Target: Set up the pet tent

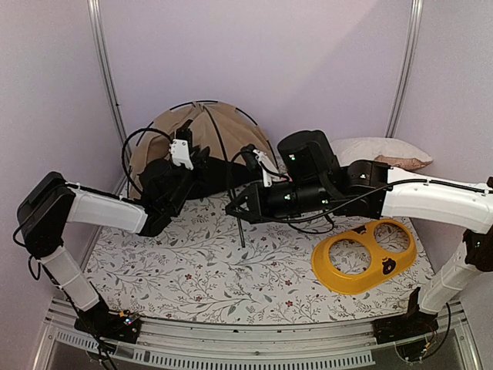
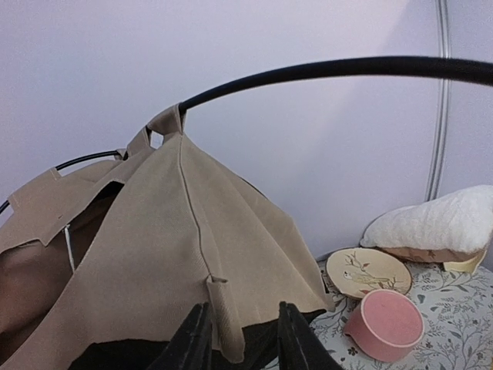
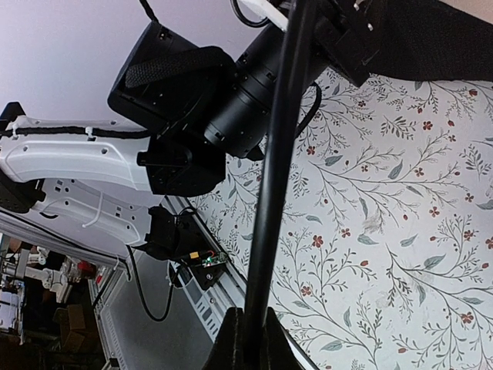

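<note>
The pet tent (image 1: 204, 131) was found at the back left of the worktop (image 1: 192, 270), partly raised and nearer the left arm. The left pincer (image 2: 243, 324) was seen apart, with one fabric tab (image 2: 223, 327) hanging between its fingers, its long axis in line with them; no clamp was judged made. The right pincer (image 3: 248, 335) was clamped on one black pole (image 3: 281, 154), which slanted down to the worktop. Counted: one tent, at least two poles, one pillow (image 1: 381, 150), one yellow bowl stand (image 1: 366, 258).

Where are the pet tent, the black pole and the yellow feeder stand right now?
pet tent (image 1: 243, 139): top external view, tan fabric panel.
black pole (image 3: 277, 169): right wrist view, middle of the shaft.
yellow feeder stand (image 1: 343, 281): top external view, near rim.
</note>
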{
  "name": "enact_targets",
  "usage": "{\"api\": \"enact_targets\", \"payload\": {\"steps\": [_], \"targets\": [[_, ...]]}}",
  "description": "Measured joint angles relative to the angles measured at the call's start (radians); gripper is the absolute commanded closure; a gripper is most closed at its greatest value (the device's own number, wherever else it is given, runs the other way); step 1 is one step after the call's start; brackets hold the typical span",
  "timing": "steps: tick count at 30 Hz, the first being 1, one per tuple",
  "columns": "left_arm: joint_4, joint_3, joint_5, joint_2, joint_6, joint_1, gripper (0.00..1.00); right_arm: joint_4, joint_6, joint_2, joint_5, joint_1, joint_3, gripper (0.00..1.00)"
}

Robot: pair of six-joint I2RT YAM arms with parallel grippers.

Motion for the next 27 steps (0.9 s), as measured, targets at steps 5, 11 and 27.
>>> {"api": "enact_targets", "payload": {"steps": [5, 11, 27], "targets": [[-0.055, 0.064, -0.008, 0.034, 0.0, 0.003, 0.74, 0.0, 0.0, 0.001, 0.006, 0.002, 0.001, 1.0], [-0.1, 0.069, -0.041, 0.039, -0.026, 0.003, 0.72, 0.0, 0.0, 0.001, 0.014, 0.002, 0.002, 1.0], [-0.106, 0.063, -0.065, 0.039, -0.048, 0.01, 0.9, 0.0, -0.004, 0.006, 0.014, 0.002, 0.002, 1.0]]}}
